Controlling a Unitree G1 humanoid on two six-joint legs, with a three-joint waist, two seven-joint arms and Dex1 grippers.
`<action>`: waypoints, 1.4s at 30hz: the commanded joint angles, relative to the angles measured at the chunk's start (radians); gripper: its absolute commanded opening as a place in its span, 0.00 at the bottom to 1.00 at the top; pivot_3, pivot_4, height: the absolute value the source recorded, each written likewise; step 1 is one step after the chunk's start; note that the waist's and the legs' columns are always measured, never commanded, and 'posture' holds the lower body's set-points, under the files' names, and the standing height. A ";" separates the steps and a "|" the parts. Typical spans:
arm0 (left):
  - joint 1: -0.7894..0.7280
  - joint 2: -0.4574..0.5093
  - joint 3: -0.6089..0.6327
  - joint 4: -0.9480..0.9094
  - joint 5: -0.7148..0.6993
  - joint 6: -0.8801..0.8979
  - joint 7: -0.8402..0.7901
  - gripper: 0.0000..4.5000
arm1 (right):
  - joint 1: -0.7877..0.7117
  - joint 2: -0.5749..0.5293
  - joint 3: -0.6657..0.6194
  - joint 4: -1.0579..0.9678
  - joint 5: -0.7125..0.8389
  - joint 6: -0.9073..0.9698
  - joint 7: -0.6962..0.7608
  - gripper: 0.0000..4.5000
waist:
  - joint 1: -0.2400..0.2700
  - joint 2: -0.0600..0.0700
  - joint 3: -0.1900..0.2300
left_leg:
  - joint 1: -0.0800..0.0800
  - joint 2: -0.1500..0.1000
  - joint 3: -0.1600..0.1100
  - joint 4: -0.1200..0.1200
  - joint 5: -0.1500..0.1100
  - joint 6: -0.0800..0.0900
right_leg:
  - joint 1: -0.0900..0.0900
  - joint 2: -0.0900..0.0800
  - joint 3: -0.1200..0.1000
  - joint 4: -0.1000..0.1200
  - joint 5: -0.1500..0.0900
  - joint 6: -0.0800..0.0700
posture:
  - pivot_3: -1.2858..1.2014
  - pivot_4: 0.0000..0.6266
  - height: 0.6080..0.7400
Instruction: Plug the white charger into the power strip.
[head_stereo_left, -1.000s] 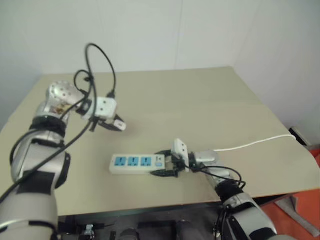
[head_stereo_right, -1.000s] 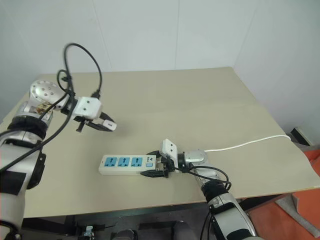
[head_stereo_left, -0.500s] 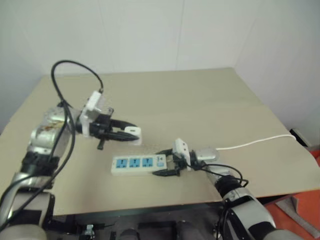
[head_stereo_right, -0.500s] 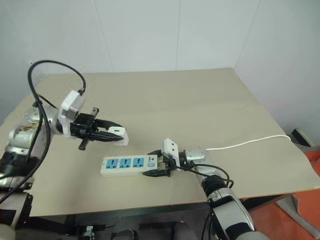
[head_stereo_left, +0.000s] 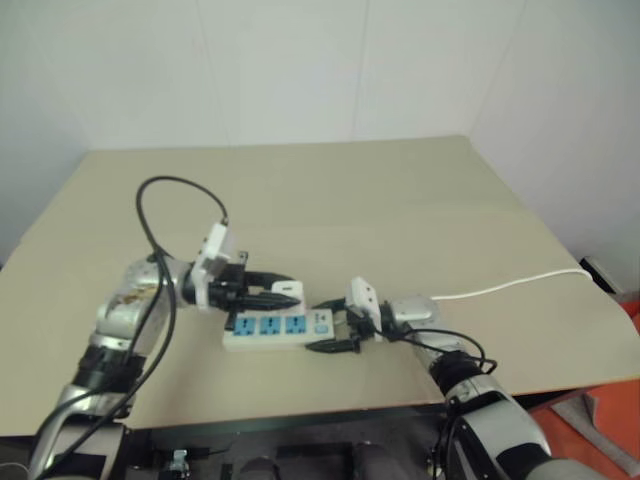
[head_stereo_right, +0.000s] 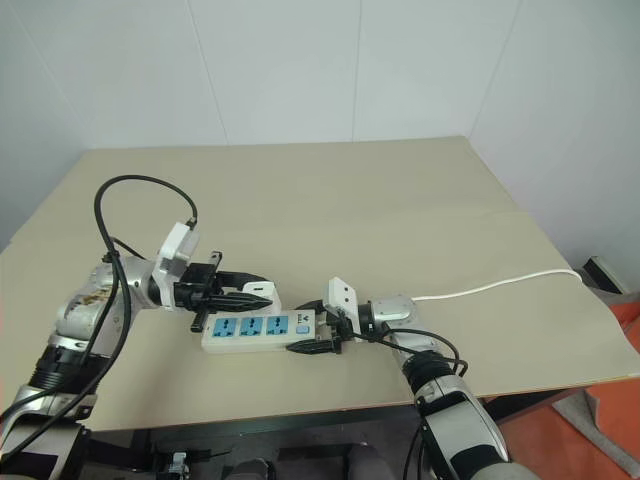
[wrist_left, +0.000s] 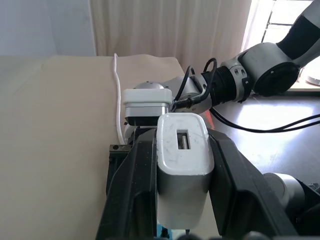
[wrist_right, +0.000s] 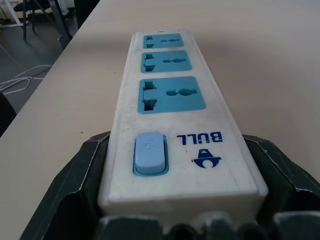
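Note:
The power strip (head_stereo_left: 270, 328) lies on the tan table near its front edge, a long white bar with three blue sockets. My right gripper (head_stereo_left: 335, 333) is shut on its switch end, and a black finger (wrist_right: 75, 195) presses each side of the strip (wrist_right: 170, 100). My left gripper (head_stereo_left: 283, 292) is shut on the white charger (head_stereo_left: 287, 290), pointing level toward the right. The charger hangs well above the strip's far edge, near the middle socket. In the left wrist view the charger (wrist_left: 182, 155) sits clamped between both black fingers (wrist_left: 132, 200).
The strip's thin white cable (head_stereo_left: 510, 287) runs right across the table (head_stereo_left: 400, 200) to its right edge. A black cable loops above my left wrist (head_stereo_left: 165, 200). White walls stand behind and to the right. The floor drops off past the front edge.
My left arm has swung to the right with the charger, from the left to well above the strip. The right gripper and the strip have not moved.

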 joint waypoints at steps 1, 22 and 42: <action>0.004 -0.012 0.000 -0.009 0.024 -0.038 -0.015 0.23 | -0.008 -0.004 -0.010 -0.016 -0.006 -0.009 -0.001 0.76 | 0.000 0.000 0.000 | 0.000 0.000 0.000 0.000 0.000 0.000 | 0.000 0.000 0.000 0.000 0.000 0.000 | 0.52 0.24 1.00; 0.028 -0.072 -0.011 0.071 0.125 -0.130 -0.012 0.23 | -0.011 -0.005 -0.016 -0.012 -0.011 -0.009 -0.009 0.76 | 0.000 0.000 0.000 | 0.000 0.000 0.002 -0.001 0.000 0.000 | 0.000 0.000 0.001 0.000 0.000 0.000 | 0.52 0.24 1.00; 0.044 -0.085 -0.026 0.112 0.175 -0.177 -0.032 0.23 | -0.011 -0.008 -0.020 -0.027 -0.008 0.005 -0.013 0.76 | 0.000 0.000 0.000 | 0.001 0.000 0.002 -0.001 0.000 0.000 | 0.000 0.000 0.001 -0.001 0.000 0.000 | 0.52 0.24 1.00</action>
